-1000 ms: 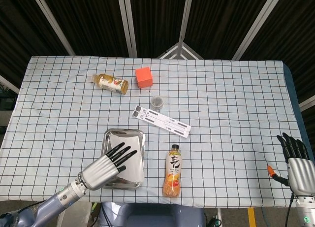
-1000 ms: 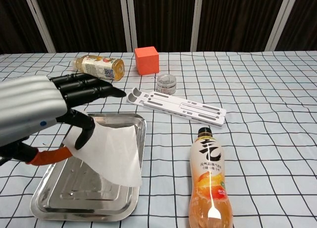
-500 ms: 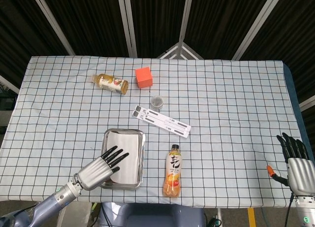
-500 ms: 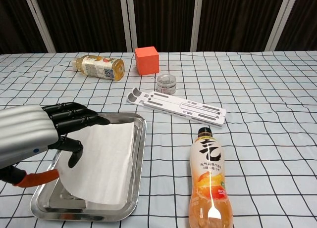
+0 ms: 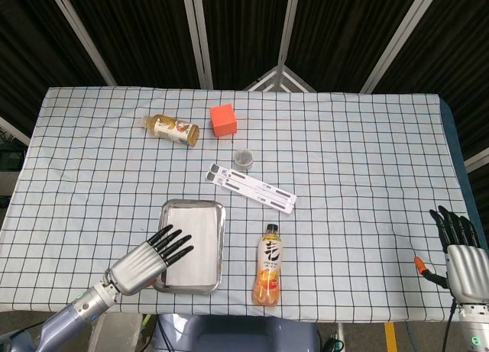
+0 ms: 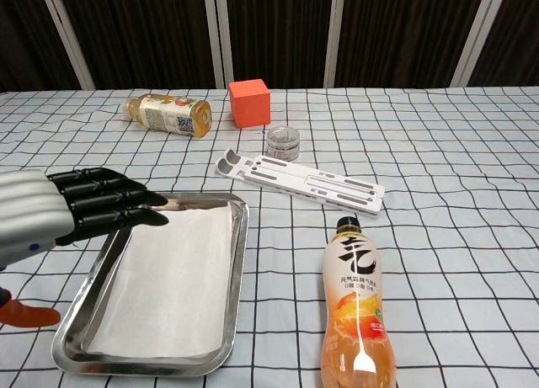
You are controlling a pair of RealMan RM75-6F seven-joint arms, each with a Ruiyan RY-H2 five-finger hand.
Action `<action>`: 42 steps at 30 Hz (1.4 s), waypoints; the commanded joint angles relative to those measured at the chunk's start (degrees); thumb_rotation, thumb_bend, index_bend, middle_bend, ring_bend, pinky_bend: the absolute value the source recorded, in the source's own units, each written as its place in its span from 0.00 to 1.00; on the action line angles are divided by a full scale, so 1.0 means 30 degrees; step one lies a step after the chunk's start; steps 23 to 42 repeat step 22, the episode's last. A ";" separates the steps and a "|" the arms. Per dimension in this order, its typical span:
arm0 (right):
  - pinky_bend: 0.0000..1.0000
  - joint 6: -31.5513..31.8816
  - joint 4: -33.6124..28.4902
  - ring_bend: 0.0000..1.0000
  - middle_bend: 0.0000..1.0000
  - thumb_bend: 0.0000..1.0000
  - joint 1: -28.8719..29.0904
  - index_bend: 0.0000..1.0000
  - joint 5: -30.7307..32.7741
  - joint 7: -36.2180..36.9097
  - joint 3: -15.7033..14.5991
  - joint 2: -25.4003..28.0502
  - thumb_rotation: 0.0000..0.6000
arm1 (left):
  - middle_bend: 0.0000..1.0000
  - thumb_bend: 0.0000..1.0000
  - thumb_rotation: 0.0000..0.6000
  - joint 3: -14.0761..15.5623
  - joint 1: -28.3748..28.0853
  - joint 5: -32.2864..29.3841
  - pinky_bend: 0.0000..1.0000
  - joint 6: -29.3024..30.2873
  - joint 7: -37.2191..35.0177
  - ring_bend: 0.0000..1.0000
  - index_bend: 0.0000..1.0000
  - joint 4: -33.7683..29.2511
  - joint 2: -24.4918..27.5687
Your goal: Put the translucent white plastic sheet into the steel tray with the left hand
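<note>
At the left of the checked bench (image 5: 344, 161), the left robot hand (image 5: 145, 262) hovers at the near-left corner of the steel tray (image 6: 238, 270), its dark fingers (image 6: 109, 204) stretched out side by side and holding nothing; in the chest view they reach over the tray's left rim. The translucent white plastic sheet (image 6: 173, 274) lies flat inside the tray, covering most of its floor, apart from the hand. Farther back on the left, a small bottle with a yellowish label (image 5: 172, 127) lies on its side, and just to its right stands an orange cube (image 5: 223, 120). A small round jar (image 5: 244, 157) sits nearer, beside a white slotted bracket (image 5: 250, 188) that lies slantwise across the cloth. Just right of the tray, an orange drink bottle with black lettering (image 5: 268, 274) lies with its cap pointing away from the robot. At the far right edge, well apart from everything, the right robot hand (image 5: 461, 250) is held level, with its fingers spread and empty.
</note>
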 commanded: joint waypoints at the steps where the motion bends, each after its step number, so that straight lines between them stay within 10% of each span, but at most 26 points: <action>1: 0.00 0.0013 -0.0013 0.00 0.00 0.32 -0.0009 0.00 -0.0014 -0.0022 -0.0012 0.0000 1.00 | 0.00 0.14 1.00 -0.0062 0.0200 -0.0648 0.00 -0.0147 0.0022 0.00 0.00 -0.0468 0.0374; 22: 0.00 -0.0016 0.0156 0.00 0.00 0.32 0.0092 0.00 -0.0231 -0.0325 -0.0059 -0.0125 1.00 | 0.00 0.05 1.00 -0.1394 0.6975 -0.4781 0.00 0.9093 -0.0029 0.00 0.00 -0.1178 0.2450; 42: 0.00 -0.0016 0.0156 0.00 0.00 0.32 0.0092 0.00 -0.0231 -0.0325 -0.0059 -0.0125 1.00 | 0.00 0.05 1.00 -0.1394 0.6975 -0.4781 0.00 0.9093 -0.0029 0.00 0.00 -0.1178 0.2450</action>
